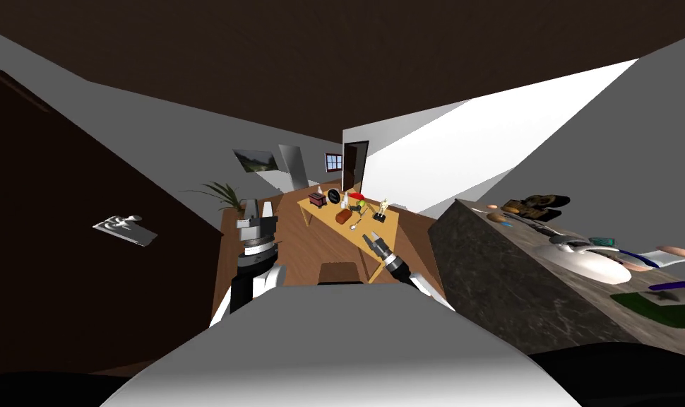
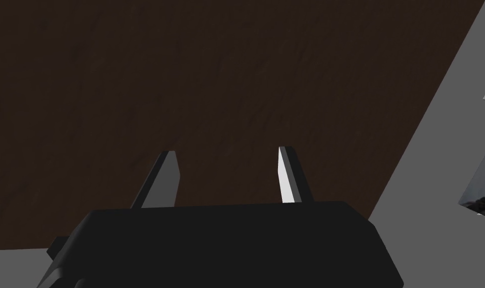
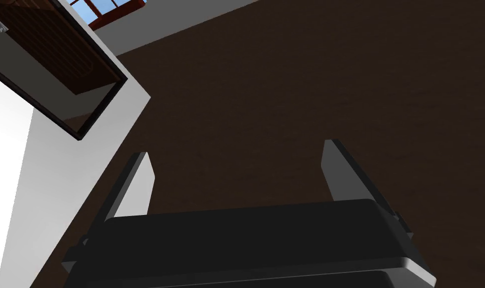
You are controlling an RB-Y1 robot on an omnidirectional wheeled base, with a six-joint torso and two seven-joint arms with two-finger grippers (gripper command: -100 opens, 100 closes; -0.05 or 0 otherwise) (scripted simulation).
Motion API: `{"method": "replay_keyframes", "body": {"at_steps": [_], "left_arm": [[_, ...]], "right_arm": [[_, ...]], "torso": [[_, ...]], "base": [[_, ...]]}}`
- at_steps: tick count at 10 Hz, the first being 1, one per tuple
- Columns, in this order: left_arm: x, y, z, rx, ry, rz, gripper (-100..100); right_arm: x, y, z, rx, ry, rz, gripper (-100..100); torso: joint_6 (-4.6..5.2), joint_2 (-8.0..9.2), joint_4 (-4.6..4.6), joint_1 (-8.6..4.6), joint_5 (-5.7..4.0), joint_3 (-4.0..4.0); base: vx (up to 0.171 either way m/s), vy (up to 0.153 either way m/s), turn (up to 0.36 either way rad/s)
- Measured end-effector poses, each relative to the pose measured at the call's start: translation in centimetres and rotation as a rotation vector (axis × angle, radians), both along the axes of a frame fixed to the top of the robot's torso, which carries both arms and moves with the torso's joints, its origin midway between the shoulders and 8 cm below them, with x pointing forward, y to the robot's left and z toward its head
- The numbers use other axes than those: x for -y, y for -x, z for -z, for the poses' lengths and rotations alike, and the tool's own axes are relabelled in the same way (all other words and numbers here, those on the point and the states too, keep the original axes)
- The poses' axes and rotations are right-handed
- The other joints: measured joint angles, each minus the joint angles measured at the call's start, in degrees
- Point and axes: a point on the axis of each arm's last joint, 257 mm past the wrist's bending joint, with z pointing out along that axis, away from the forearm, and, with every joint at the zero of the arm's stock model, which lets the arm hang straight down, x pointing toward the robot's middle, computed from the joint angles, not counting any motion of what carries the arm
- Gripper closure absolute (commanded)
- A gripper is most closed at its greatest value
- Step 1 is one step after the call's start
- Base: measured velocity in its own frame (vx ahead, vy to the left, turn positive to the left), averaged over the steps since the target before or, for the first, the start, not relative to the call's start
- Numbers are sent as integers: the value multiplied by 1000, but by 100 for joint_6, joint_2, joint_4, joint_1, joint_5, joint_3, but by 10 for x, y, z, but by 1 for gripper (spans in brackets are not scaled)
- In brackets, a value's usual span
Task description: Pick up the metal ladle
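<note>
The largest piece is the dark, mottled, stone-like surface (image 1: 489,275) on my right. It is a blocky slab whose flat top carries a smooth white rounded shape (image 1: 590,261) and several smaller items I cannot make out.

Ahead, on the brown floor (image 1: 299,244), stands a pale yellow wooden surface (image 1: 328,212), a long rectangular top well apart from both arms. On it are:

- a dark red boxy item (image 1: 318,200) and a flat black disc (image 1: 333,196), both at the far end
- a brown cylinder (image 1: 343,216) lying on its side nearer the middle
- a slim golden figurine (image 1: 383,206) standing upright toward the right edge

The ladle (image 1: 354,225) lies flat on this wooden surface near its closer long edge, just beside the brown cylinder. It is a small silvery thing with a round bowl and a thin handle. Nothing is touching it.

The left end effector (image 1: 258,206) is raised on the left and points upward. In the left wrist view the left end effector (image 2: 228,151) has its two thin grey blades spread apart with nothing between them.

The right end effector (image 1: 368,238) reaches forward, short of the wooden surface. In the right wrist view the right end effector (image 3: 236,148) has its blades spread wide and holds nothing.
</note>
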Motion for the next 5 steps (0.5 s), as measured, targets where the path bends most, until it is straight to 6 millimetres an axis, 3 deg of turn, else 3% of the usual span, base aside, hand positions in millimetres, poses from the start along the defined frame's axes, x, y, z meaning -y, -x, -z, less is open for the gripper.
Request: {"method": "replay_keyframes", "body": {"at_steps": [5], "left_arm": [[0,0,0,0,0,0,0]], "right_arm": [[3,8,58,-14,272,-69,-100]], "torso": [[-2,-8,-2,1,0,-5]], "base": [[-4,-14,148]]}}
